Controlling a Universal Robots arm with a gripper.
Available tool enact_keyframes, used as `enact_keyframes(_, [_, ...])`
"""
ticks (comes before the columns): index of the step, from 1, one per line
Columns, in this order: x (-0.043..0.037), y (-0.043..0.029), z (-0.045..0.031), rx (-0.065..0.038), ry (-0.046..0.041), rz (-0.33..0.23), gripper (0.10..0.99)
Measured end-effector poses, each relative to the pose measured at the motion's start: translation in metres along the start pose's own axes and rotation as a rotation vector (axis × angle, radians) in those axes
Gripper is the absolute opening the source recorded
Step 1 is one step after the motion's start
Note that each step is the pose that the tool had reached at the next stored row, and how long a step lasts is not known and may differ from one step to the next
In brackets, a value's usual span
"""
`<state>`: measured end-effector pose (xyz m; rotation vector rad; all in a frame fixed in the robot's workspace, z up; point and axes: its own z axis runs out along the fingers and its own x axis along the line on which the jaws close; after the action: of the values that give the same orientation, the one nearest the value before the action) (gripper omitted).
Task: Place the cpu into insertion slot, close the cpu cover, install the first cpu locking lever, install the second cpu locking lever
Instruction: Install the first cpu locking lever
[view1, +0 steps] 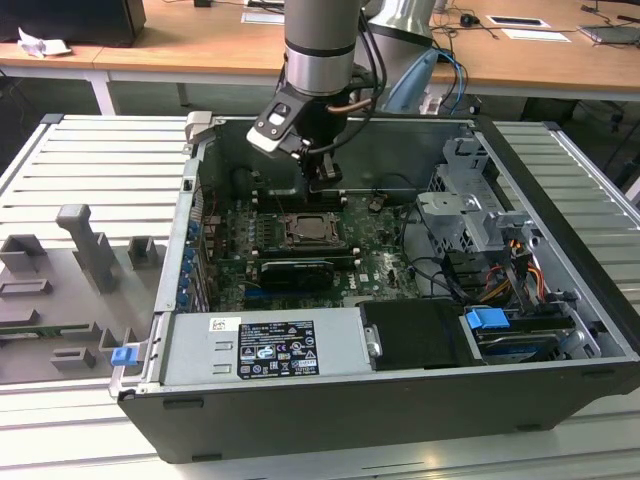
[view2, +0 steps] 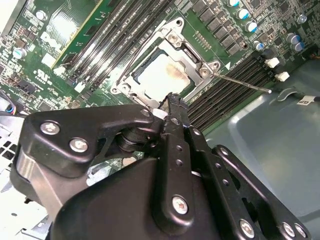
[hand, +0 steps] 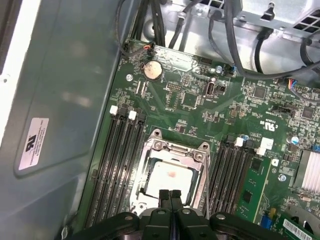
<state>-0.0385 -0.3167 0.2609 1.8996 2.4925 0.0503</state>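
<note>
Tool (view1: 322, 185) hangs inside case (view1: 330, 425) on ribbed table (view1: 90, 160)

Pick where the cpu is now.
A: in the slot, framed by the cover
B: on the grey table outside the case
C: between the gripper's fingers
A: the cpu lies flat on the board inside the cover frame; the gripper is shut with no chip in it.

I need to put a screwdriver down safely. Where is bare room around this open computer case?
Free: the ribbed table beyond the grey blocks, on the exterior view's left of the case, and the strip on its right. Crowded: the socket between memory slots, under the fingers, and the cabled drive cage.
</note>
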Motion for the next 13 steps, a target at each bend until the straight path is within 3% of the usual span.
enact_keyframes(13, [-0.0001,0.0,0.0,0.001,0.0027,-0.09,0.106])
